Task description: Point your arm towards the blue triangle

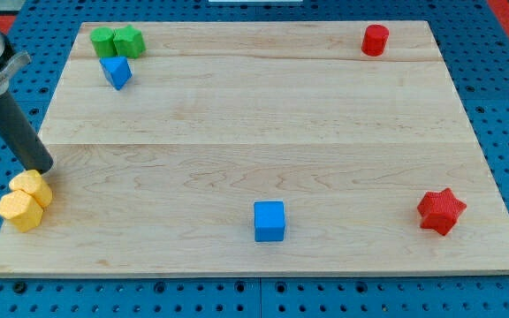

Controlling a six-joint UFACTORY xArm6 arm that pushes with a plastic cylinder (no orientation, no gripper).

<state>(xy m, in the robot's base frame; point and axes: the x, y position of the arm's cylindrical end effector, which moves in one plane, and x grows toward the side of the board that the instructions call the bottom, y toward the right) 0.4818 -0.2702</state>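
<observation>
The blue triangle (116,71) lies near the board's top left, just below two green blocks (117,41) that touch each other. My tip (43,168) is at the board's left edge, well below the blue triangle and a little to its left, and just above two yellow blocks (26,200) that touch each other. The dark rod slants up to the view's top left.
A red cylinder (375,40) stands at the top right. A red star (441,211) lies at the bottom right. A blue cube (269,221) sits at the bottom middle. The wooden board (263,132) rests on a blue perforated table.
</observation>
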